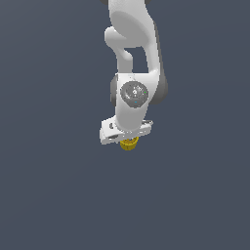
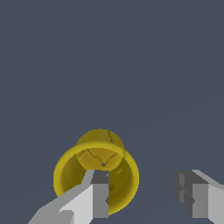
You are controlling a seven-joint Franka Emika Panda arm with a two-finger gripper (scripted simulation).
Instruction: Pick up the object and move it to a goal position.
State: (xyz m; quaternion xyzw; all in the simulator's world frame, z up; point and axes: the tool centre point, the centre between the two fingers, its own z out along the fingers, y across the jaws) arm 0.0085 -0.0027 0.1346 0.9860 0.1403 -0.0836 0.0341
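Exterior view: the white arm (image 1: 131,58) is hanging down over a plain dark floor (image 1: 49,195), wrist pointing downward. The gripper (image 1: 128,138) is sitting low, and the yellow cup (image 1: 129,143) is peeking out just beneath it, mostly hidden by the hand. No goal marker is showing anywhere. Finger spacing cannot be read from here.

Wrist view: the cup is lying or tilting so its open mouth is facing the camera, flared rim (image 2: 65,162) ringing a darker inside. The fingers are standing wide apart, nothing between them pinched. One finger (image 2: 98,197) is overlapping the cup's mouth, seemingly inside or over the rim; the other finger (image 2: 197,197) is hanging well clear on the far side.

Risk, as a judgement: the cup is sitting off-centre toward one finger. Closing from here could push the rim sideways, tip or roll the cup, or catch only one thin wall.
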